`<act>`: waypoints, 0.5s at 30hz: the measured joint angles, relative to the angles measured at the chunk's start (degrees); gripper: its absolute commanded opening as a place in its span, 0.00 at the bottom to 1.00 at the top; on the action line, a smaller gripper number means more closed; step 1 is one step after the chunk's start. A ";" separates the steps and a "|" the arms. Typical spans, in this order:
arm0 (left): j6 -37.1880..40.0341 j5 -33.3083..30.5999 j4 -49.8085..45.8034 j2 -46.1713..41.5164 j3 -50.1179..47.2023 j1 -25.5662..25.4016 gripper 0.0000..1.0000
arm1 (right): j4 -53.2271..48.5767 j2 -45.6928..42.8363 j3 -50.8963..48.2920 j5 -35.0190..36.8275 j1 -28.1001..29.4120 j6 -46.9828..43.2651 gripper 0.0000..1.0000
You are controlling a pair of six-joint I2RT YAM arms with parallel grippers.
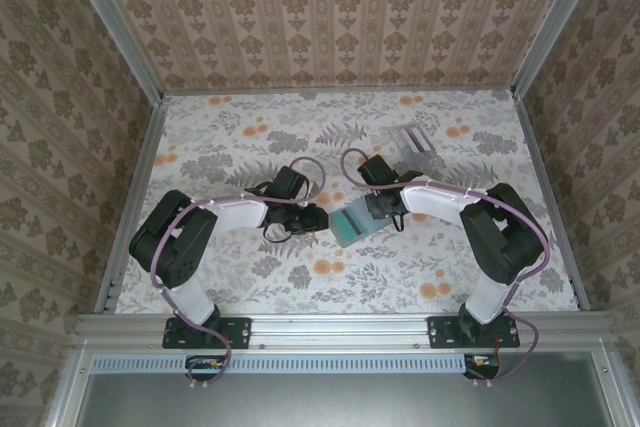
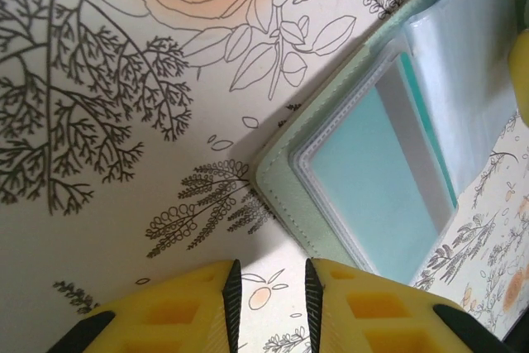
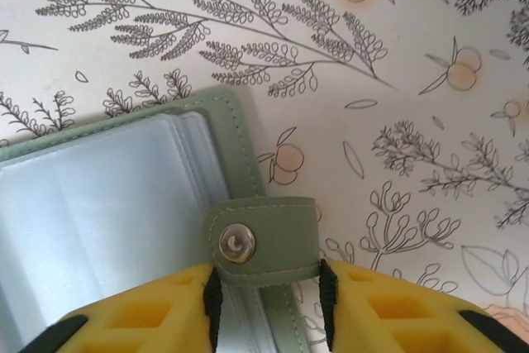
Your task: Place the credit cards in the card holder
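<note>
The card holder [image 1: 356, 219] lies open on the table [image 1: 250, 277], about midway between the two arms, clear pockets facing up. One bluish-green card [image 2: 372, 179] sits inside a clear pocket, so I'd say at least one is home. I can't pick out any loose cards on the cloth. The clear stand [image 1: 415, 139], well off toward the far right, is too small from above for me to tell whether it holds any. My guess is the job is partly done, and how many cards are left I can't say.

The right gripper [image 3: 269, 287] is at the holder's closing tab [image 3: 266, 241]. The tab lies between its jaws, and the pads [image 3: 213, 295] are closing toward both edges. It looks to me like it is about to take the holder by that tab, though how firm the hold will be I can't judge. The left gripper [image 2: 270, 279] is just beside the holder's opposite corner. Its jaws are narrow, with nothing between them but bare cloth.

The top view gives the layout: both grippers close in on the holder from either side, and the stand off on its own. The left wrist view gives what the top can't, the card lying flat behind the plastic and the stitched green edge. The right wrist view adds the tab, its metal snap [image 3: 236, 243], and how the jaws flank it.
</note>
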 measured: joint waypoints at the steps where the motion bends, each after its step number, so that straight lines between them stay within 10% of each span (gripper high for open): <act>1: 0.00 0.00 0.04 0.00 0.00 0.00 0.29 | 0.28 0.00 0.00 0.15 -0.04 -0.31 0.34; 15: -2.36 2.19 4.87 0.42 -1.03 0.00 0.37 | 3.34 0.11 0.61 -7.28 -5.35 -3.28 0.09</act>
